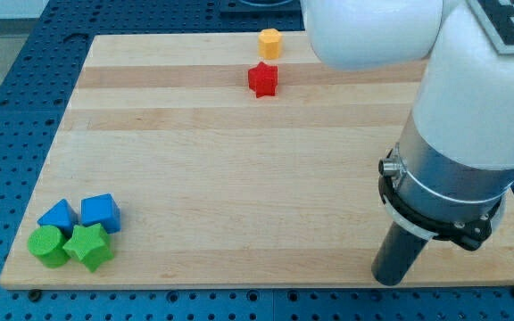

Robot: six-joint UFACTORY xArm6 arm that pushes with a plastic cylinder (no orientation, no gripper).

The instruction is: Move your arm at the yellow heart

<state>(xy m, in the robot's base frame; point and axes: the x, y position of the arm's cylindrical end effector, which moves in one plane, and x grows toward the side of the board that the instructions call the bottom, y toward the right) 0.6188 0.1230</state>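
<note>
Camera view, yellow block point(269, 42) at top, orientation unclear, my tip point(389, 278) far below

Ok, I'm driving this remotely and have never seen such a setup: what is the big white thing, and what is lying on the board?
The big white and grey shape at the view's right is the robot arm. It has no pincer; it ends in a dark rod, and my tip rests near the board's bottom right edge, far from every block. There is only this one camera view, looking down at the wooden board. At the view's top sit a yellow block, its shape hard to make out, and a red star-like block just below it. At the bottom left huddle a blue triangular block, a blue cube, a green cylinder and a green star. Nothing is held.
</note>
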